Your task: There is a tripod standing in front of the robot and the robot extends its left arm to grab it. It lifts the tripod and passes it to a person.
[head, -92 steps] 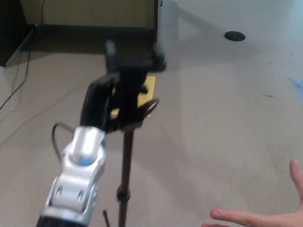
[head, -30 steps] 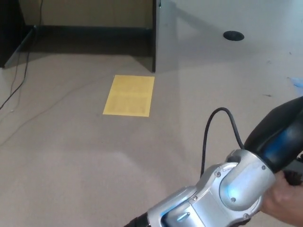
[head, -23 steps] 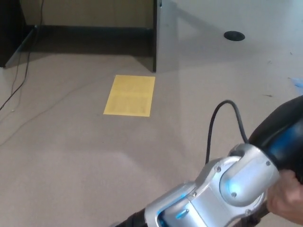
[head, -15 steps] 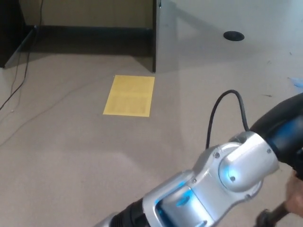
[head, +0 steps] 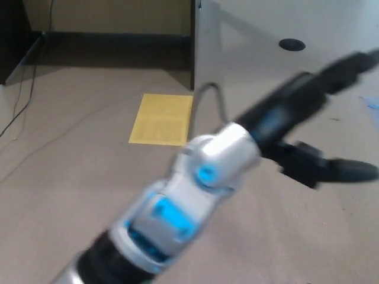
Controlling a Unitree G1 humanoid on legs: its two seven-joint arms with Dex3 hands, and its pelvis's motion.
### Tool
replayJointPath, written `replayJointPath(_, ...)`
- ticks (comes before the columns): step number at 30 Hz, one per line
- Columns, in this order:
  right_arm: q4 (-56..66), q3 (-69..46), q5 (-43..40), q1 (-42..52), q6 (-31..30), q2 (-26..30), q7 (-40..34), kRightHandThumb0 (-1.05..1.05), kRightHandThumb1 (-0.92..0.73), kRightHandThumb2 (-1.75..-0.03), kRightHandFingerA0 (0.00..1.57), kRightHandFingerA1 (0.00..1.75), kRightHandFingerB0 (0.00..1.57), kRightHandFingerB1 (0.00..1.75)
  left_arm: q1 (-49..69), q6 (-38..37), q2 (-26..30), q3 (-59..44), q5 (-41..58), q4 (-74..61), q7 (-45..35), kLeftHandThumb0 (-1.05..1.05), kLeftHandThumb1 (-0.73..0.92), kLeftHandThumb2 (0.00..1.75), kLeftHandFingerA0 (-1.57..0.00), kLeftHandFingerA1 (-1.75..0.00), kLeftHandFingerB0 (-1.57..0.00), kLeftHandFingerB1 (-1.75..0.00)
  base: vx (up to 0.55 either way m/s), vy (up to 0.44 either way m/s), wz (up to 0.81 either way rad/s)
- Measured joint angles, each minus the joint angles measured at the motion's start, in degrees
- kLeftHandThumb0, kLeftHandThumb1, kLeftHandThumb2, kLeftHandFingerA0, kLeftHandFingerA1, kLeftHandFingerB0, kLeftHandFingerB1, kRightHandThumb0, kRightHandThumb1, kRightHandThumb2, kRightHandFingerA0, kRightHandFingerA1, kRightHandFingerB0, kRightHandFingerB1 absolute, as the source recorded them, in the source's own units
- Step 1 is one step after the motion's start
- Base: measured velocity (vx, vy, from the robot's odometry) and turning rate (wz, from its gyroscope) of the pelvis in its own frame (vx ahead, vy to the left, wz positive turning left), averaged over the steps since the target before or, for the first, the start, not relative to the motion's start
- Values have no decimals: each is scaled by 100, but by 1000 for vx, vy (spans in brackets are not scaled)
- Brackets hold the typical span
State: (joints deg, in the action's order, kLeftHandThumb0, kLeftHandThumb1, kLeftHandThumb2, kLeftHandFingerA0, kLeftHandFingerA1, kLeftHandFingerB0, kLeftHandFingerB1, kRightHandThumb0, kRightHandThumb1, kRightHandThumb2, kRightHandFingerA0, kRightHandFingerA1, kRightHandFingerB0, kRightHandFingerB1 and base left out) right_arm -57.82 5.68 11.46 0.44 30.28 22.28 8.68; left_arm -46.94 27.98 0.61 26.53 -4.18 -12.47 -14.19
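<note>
Plainly, the biggest thing in view is the grey floor [head: 71, 201], which fills much of the head view. Across it, from the bottom left up toward the upper right, reaches the robot's left arm [head: 195, 183], a silver forearm with blue lights glowing in its casing, blurred by motion. A thin black cable [head: 208, 92] loops out above the wrist.

At the end of that arm sits the left hand [head: 308, 118], black and smeared (the blur is strong here). Its fingers [head: 346, 170] are spread apart, one pointing toward the upper right corner, the others jutting to the right, and nothing lies between them: the hand is released and empty. The tripod does not show anywhere in this view, so I cannot say where it is.

Behind the arm, at the top of the picture, stands a pale panel [head: 204, 41] with a dark edge, and left of it a dark recess [head: 112, 50] runs along the base of the wall. On the floor below lies a yellow sheet [head: 161, 118], flat and well apart from the hand. A thin wire [head: 23, 100] trails along the floor at far left, and a small dark round disc [head: 293, 44] sits in the floor at upper right.
</note>
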Motion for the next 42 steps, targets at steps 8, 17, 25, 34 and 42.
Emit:
replayJointPath(8, 0, 15, 11, 39, -2, 0, -51, -63, -71, -62, 51, 37, 38, 33, 1192, -153, 894, -1554, 461, -543, -474, -68, 41, 77, 0, 0, 0, -3, 0, 0, 0)
replayJointPath(17, -19, 24, 6, 51, -1, -2, -67, -65, -71, -62, 51, 37, 37, 33, 3067, -817, 1390, -3068, 925, -695, -813, -55, 34, 77, -2, -36, -1, -24, 0, 0, 0)
replayJointPath(25, -20, 24, -4, 100, 1, -20, -72, -66, -71, -62, 50, 36, 37, 33, 4257, -1510, 1453, -3910, 1139, 176, -1030, -53, 34, 77, -3, -41, -3, -32, 0, 0, 0)
replayJointPath(34, -20, 25, -4, 163, 5, -58, -107, -68, -58, -95, 38, 52, 20, 42, 5034, -2289, 1503, -4322, 1182, 2197, -1155, -51, 31, 78, 0, -38, -5, -34, 0, 0, 0)
replayJointPath(42, -21, 15, -6, 239, 21, -95, -140, -71, -76, -63, 36, 33, 29, 31, 5339, -2964, 1554, -4403, 1174, 3952, -1180, -55, 34, 79, -2, -38, 0, -31, 0, 0, 0)
